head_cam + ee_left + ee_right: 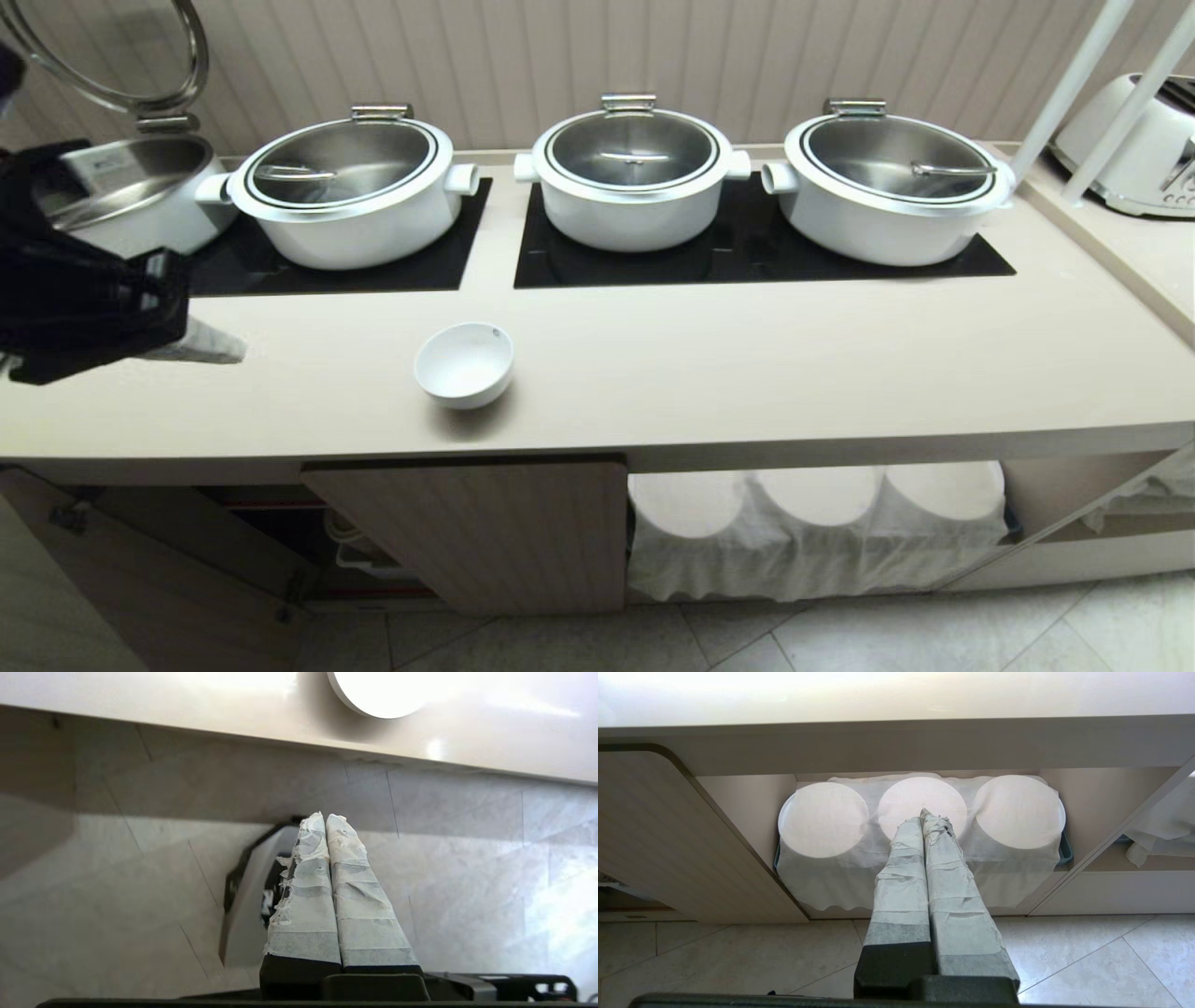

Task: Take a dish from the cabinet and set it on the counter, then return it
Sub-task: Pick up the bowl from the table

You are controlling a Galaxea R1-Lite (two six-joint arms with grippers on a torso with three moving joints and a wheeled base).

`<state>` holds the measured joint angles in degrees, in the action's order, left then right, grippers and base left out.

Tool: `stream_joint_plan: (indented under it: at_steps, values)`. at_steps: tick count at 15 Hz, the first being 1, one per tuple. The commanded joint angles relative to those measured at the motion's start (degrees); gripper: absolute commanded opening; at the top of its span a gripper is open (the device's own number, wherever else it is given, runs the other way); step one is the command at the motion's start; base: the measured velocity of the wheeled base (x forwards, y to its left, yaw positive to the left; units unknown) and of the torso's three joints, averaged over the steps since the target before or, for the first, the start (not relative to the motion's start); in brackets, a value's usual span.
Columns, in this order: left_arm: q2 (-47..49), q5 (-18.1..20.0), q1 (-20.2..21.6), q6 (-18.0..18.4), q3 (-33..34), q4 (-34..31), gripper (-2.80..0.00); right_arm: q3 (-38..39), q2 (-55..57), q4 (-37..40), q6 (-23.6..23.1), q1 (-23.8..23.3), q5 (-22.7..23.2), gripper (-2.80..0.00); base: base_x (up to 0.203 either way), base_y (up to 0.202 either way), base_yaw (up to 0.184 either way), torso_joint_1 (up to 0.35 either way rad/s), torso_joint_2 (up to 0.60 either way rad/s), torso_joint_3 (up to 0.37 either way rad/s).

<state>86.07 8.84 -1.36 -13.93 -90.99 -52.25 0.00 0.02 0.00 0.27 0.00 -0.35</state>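
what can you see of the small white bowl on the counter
The small round white ceramic bowl looks glossy and plain, deep, narrowing toward its base, with a tiny dark mark near the rim. It is empty and sits upright, mouth facing up, on the smooth beige countertop, near the front edge, in front of the gap between two black inset panels. Only the counter touches it; the left claw, shut, is off to its left, apart from it.

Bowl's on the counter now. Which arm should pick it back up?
Left. The left gripper is just in front of the counter, beside the bowl. The right gripper is low, facing covered plates.
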Motion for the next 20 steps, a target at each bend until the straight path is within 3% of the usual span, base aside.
stream_joint_plan:
  at_steps: [1, 4, 7, 16, 17, 18, 20]
  values:
    - [12.4, 0.0, -0.4, -1.4, -11.5, -8.0, -2.80, 0.0, 0.0, 0.0, 0.0, 0.1, 0.0, -2.80, 0.000, 0.000, 0.000, 0.000, 0.00, 0.000]
    - [20.4, -0.6, -2.2, -5.3, -22.3, -16.1, -2.80, 0.0, 0.0, 0.0, 0.0, 0.1, 0.0, -2.80, 0.000, 0.000, 0.000, 0.000, 0.00, 0.000]
    - [24.8, -1.4, -4.2, -6.2, -23.2, -17.5, -2.80, 0.0, 0.0, -0.1, 0.0, 0.0, 0.0, -2.80, 0.000, 0.000, 0.000, 0.000, 0.00, 0.000]
    - [29.0, -1.4, -7.9, -9.8, -23.3, -12.9, -2.80, 0.0, 0.0, 0.0, 0.0, 0.0, 0.0, -2.80, 0.000, 0.000, 0.000, 0.000, 0.00, 0.000]
    - [28.8, -1.4, -7.9, -9.9, -23.3, -12.9, -1.53, 0.0, 0.0, 0.0, 0.0, 0.1, 0.0, -2.80, 0.000, 0.000, 0.000, 0.000, 0.00, 0.000]
    - [28.8, -1.4, -7.9, -9.8, -23.3, -12.9, 0.00, 0.0, 0.0, 0.0, 0.0, 0.0, 0.0, -2.80, 0.000, 0.000, 0.000, 0.000, 0.00, 0.000]
    - [28.8, -1.5, -7.6, -9.7, -23.3, -12.9, 0.00, 0.0, 0.0, 0.0, 0.0, 0.0, 0.0, -2.80, 0.000, 0.000, 0.000, 0.000, 0.00, 0.000]
